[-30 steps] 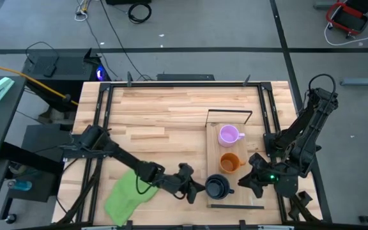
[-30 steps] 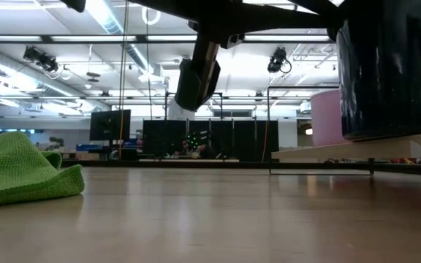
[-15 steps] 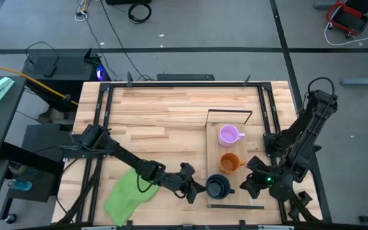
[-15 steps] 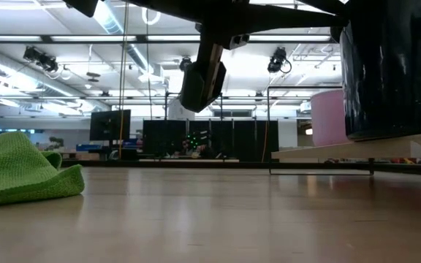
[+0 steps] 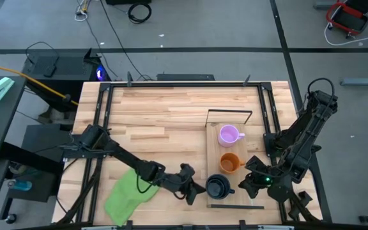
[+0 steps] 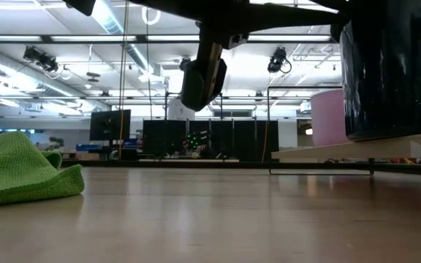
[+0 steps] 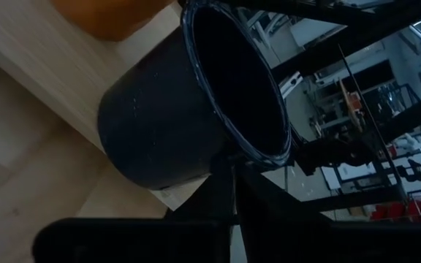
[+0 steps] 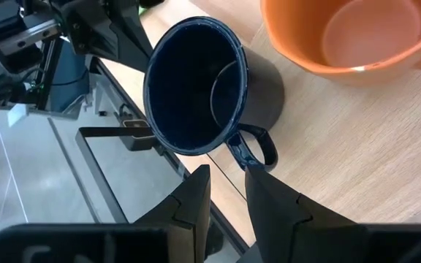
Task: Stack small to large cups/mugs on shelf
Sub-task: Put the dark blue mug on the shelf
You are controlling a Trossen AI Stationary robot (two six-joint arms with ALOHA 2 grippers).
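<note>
The black mug (image 5: 218,187) stands upright on the near end of the light-wood shelf (image 5: 253,153). On that board the orange mug (image 5: 230,163) stands behind it and the purple mug (image 5: 228,135) farther back. My left gripper (image 5: 199,186) reaches in level from the table's left, its fingers shut at the black mug's side. My right gripper (image 8: 227,175) slants down from the right. It is open, its fingertips just short of the mug's handle (image 8: 258,150), with nothing between them. My left gripper meets the black mug's outer wall just under the rim (image 7: 221,150), on the side toward the table's left. Its shut fingertips (image 7: 219,183) come in level. No finger shows inside the mug. The mug stands upright with its base on the shelf.
A crumpled green cloth (image 5: 128,193) lies on the table near its front edge, left of the left gripper. Thin black wire frames (image 5: 229,114) stand at the shelf's far and near ends. Bare plank tabletop (image 5: 165,115) spreads over the far and left parts.
My right gripper has rolled a little beside the black mug's handle and stays open. The three mugs have kept their places on the shelf.
</note>
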